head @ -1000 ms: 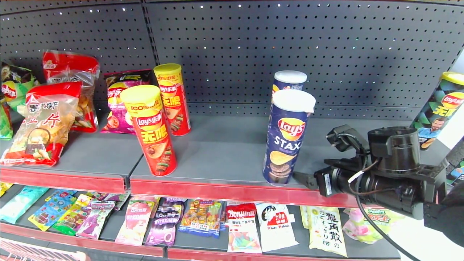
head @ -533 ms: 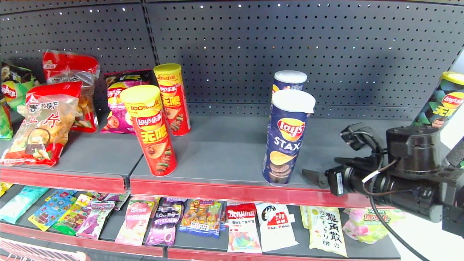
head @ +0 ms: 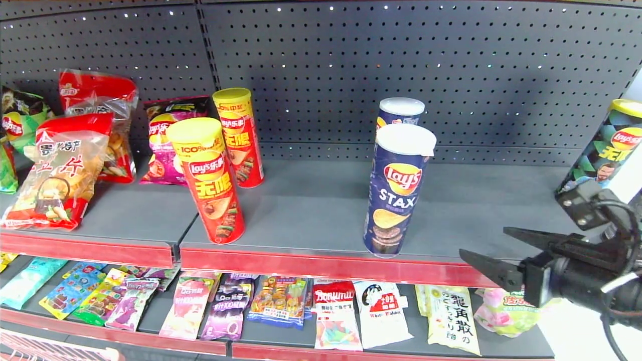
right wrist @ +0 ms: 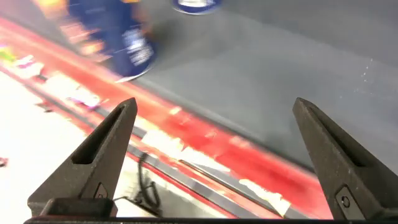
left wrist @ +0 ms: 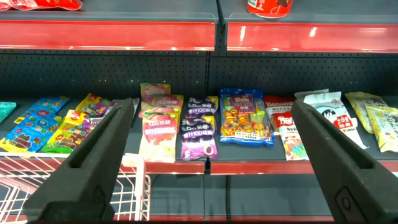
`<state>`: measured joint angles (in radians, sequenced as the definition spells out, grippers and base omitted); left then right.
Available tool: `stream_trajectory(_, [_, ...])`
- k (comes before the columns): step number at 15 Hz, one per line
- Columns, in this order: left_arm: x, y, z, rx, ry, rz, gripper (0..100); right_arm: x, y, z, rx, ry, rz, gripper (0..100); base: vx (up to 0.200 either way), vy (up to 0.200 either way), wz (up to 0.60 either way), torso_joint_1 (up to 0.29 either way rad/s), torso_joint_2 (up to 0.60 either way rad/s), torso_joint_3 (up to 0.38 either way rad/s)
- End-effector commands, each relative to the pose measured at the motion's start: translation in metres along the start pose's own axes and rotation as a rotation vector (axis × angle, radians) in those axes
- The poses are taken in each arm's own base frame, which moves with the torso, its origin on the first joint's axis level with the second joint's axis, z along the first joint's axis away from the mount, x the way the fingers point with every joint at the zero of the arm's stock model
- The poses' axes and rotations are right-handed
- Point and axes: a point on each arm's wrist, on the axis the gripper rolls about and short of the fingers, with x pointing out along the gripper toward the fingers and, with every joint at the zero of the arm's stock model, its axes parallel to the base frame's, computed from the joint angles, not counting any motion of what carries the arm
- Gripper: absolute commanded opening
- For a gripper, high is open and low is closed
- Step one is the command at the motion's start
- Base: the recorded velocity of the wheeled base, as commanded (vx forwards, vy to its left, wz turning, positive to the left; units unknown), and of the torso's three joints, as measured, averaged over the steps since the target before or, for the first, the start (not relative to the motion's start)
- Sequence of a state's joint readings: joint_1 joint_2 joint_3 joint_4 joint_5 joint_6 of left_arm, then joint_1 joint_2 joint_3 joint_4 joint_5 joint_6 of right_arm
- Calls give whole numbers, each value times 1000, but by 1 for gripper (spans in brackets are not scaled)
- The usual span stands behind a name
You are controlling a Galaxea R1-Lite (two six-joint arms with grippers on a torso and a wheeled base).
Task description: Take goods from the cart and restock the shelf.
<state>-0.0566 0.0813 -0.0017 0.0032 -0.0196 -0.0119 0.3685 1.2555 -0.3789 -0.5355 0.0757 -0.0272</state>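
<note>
Two blue chip canisters stand on the grey upper shelf [head: 311, 210], one at the front [head: 398, 188] and one behind it [head: 400, 109]. My right gripper [head: 484, 242] hangs open and empty at the shelf's red front edge, well to the right of the front canister and apart from it. The right wrist view looks between the spread fingers of that gripper [right wrist: 216, 102] at the front blue canister [right wrist: 127, 43], blurred on the shelf. My left gripper [left wrist: 212, 104] is open and empty, low in front of the lower shelf, above a white wire cart [left wrist: 134, 186].
Two red canisters [head: 208, 180] [head: 239, 135] and several snack bags [head: 55, 170] fill the shelf's left part. A green canister [head: 609, 145] leans at the far right. Candy packets [head: 281, 301] line the lower shelf. Bare shelf lies between the blue and green canisters.
My right arm has drawn back to the right and slightly up, away from the front blue canister, with its gripper open throughout. The goods on the shelf have not moved.
</note>
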Motion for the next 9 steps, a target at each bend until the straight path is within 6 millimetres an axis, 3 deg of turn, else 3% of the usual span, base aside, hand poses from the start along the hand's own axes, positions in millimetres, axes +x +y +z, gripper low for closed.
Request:
stream_trajectory(1, [0,0,0,0,2,-1,100,-62,-7,-19,-62,-133,-5,100,0,0,0,0,0,0])
stream_trajectory(4, [0,0,0,0,2,-1,100,-100,0,-56,-86,-223,-69,100,0,0,0,0,0,0])
stream_trajectory(5, [0,0,0,0,2,-1,100,-113,5,-80,-91,-262,-98,100,0,0,0,0,0,0])
stream_trajectory(9, [0,0,0,0,2,-1,100,-144,18,-117,-86,-281,-167,100,0,0,0,0,0,0])
